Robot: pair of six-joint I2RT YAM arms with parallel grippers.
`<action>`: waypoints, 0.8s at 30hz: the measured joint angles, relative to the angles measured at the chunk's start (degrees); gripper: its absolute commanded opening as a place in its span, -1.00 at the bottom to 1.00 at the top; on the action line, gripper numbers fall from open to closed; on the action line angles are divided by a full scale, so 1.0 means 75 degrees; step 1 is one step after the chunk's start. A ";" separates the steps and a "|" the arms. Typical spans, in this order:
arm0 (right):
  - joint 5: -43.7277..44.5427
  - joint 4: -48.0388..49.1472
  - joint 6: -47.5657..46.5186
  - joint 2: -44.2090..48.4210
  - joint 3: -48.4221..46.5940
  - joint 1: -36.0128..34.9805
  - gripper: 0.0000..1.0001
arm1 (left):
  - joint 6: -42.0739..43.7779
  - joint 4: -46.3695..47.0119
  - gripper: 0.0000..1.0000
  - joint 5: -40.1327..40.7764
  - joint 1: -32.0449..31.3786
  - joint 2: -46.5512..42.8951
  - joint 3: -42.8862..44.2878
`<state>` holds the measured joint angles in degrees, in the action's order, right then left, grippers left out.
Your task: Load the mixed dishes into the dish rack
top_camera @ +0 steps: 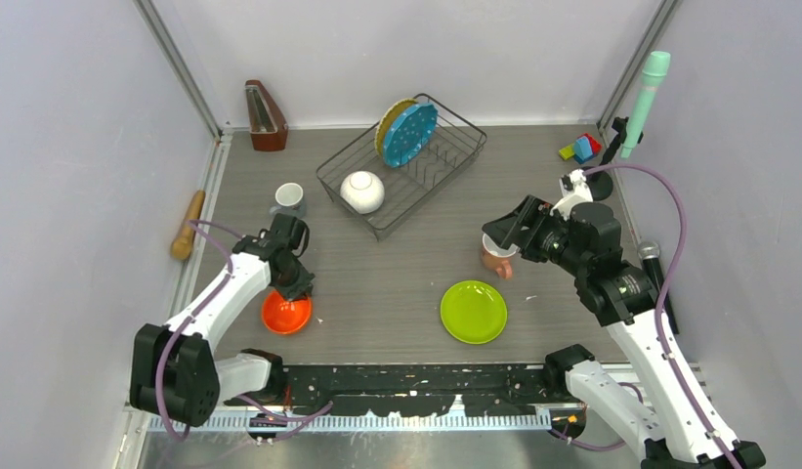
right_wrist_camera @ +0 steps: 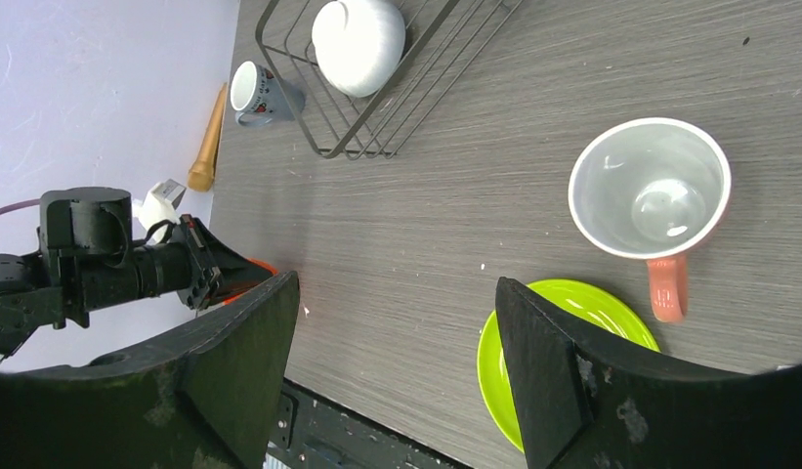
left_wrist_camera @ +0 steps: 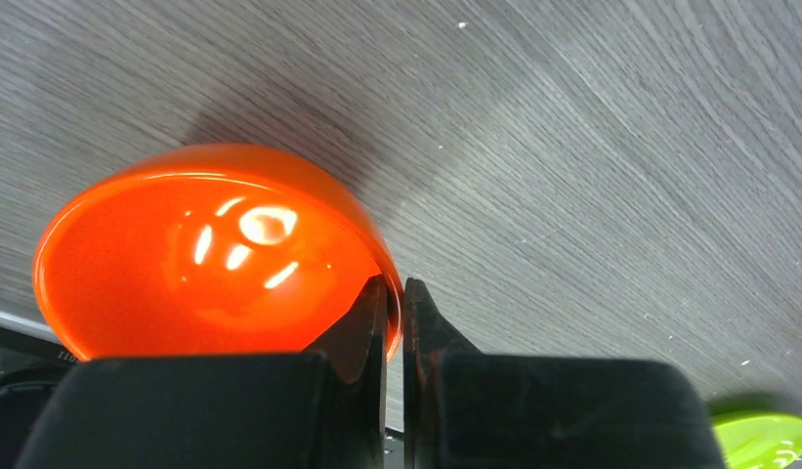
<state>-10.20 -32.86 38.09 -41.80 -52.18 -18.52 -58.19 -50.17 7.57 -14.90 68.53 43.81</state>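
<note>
Grey wood-grain table (top_camera: 397,283), pale walls on three sides. The dish rack (top_camera: 445,161) sits toward the back with a blue plate (top_camera: 410,134) and a yellow woven plate (top_camera: 385,122) stood on edge in it, and a white bowl (top_camera: 362,191) in its near corner. Four pieces are not yet loaded.

The left gripper (left_wrist_camera: 395,322) is clamped on the rim of the orange bowl (left_wrist_camera: 201,264), one finger inside and one outside. The bowl is at the near left of the table, well apart from the rack; whether it has left the surface I cannot tell. This looks like the step in hand: the grasp is made, the carry not begun. Next it needs a lift and a swing back and to the right. That path should pass clear of the grey-blue mug (top_camera: 289,198), which stands just beside the rack's left corner, and end in a free spot near the white bowl.

The right gripper (right_wrist_camera: 397,288) hangs spread wide near the pink mug (right_wrist_camera: 651,191), holding nothing. The mug stands upright, its handle pointing toward the green plate (top_camera: 474,312). Taking it would call for lining up over the wall or handle, dropping and closing — carefully, so the plate is not nudged.
</note>
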 measured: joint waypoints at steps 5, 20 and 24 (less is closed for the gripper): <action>-0.0070 0.0015 0.0073 -0.0044 0.0000 -0.0003 0.59 | 0.0242 -0.0248 -1.00 -0.0102 0.0000 -0.0425 0.0166; -0.1821 0.1244 0.0373 -0.1169 0.0201 -0.0044 0.90 | 0.0697 0.1317 -1.00 -0.4339 -0.0003 -0.1539 0.1338; -0.2180 0.1760 0.0312 -0.1460 0.0195 -0.0332 0.89 | 0.0280 0.1845 -1.00 -0.5033 -0.0006 -0.1530 0.1562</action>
<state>-26.55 -19.66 40.42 -52.75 -50.72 -21.02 -56.10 -36.34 -30.17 -14.94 57.06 55.53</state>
